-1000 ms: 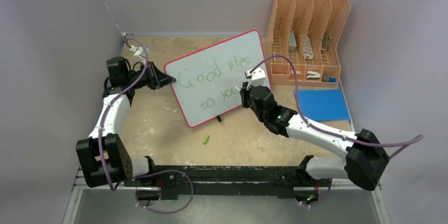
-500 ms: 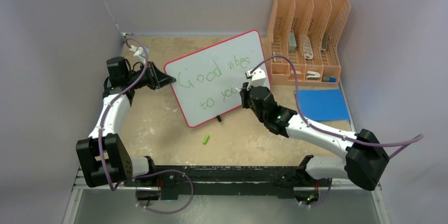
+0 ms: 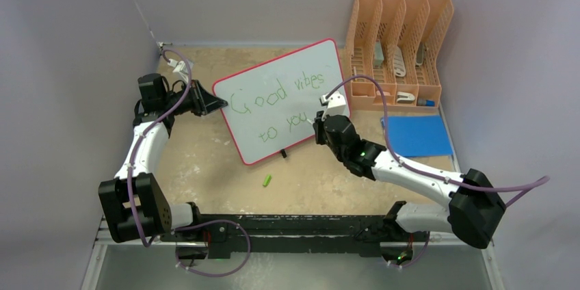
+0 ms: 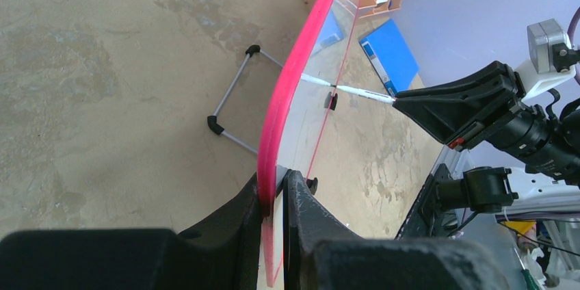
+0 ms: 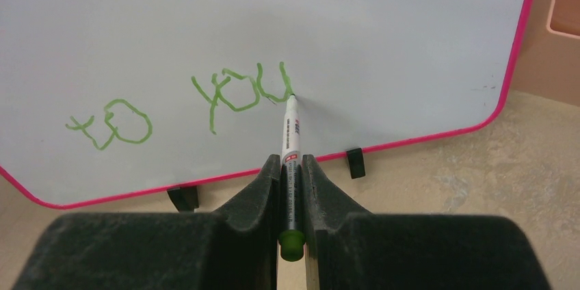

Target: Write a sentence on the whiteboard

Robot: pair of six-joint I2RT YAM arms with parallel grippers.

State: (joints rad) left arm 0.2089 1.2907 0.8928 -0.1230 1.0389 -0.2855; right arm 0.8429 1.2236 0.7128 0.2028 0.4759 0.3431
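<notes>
The right arm's fingers point(image 5: 263, 187) are being carried slightly toward 4 o'clock in the overhead view compared with a second ago. The closing "u" of "you", which was being covered by them then, is now being shown in full.

The marker point(image 5: 291, 129) is being pinched between these fingers, which are pressed tight on its barrel. Its green tail end is being pointed back at the wrist camera. Its tip is being held at the bottom of the right stroke of that "u", seemingly touching the board.

The whiteboard point(image 3: 321, 57) is being kept where it was, propped tilted on its wire stand point(image 4: 229, 98) at the middle of the surface point(image 3: 205, 160), toward 12 o'clock from the arm bases. Its red rim is being clamped at the 9 o'clock edge by the left arm's fingers point(image 4: 243, 218), which are nearly closed on the thin edge. No shift is being seen there.

The sentence point(image 3: 273, 96) is being read as two green lines, "Good vibes" above "to you". Judging from this, the last letter is being finished and the writing is being brought to its end. What is probably being called for next is a clean lift of the tip, so that no stray trailing mark is being dragged across the board.

A small green piece point(image 3: 267, 180), probably the marker's cap, is being left lying on the surface at 6 o'clock from the board and apart from it, so recapping is not yet being attended to.
</notes>
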